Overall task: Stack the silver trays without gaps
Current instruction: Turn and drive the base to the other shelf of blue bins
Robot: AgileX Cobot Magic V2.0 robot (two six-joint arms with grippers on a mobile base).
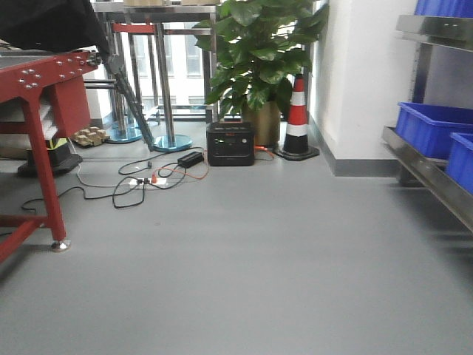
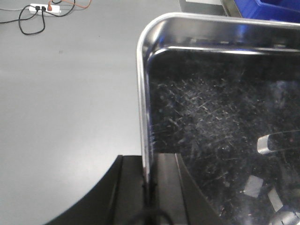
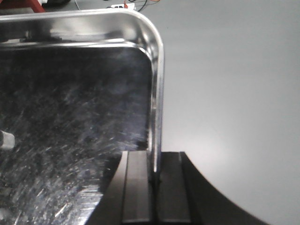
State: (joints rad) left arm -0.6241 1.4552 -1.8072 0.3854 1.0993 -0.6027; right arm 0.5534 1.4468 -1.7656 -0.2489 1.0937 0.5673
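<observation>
A silver tray (image 2: 220, 112) fills the left wrist view, shiny and scratched inside, held above the grey floor. My left gripper (image 2: 149, 178) is shut on its left rim, one black finger (image 2: 129, 187) outside and one inside. The same kind of tray (image 3: 70, 117) fills the right wrist view. My right gripper (image 3: 155, 176) is shut on its right rim, with a black finger (image 3: 138, 187) inside the tray. Whether it is one tray or a stack I cannot tell. No tray and no gripper shows in the front view.
Front view: steel shelf (image 1: 429, 174) with blue bins (image 1: 432, 126) at right, red frame table (image 1: 37, 96) at left, grey floor between. Far off stand a plant (image 1: 259, 59), a traffic cone (image 1: 297, 122), a black power box (image 1: 230, 144) and loose cables (image 1: 140, 181).
</observation>
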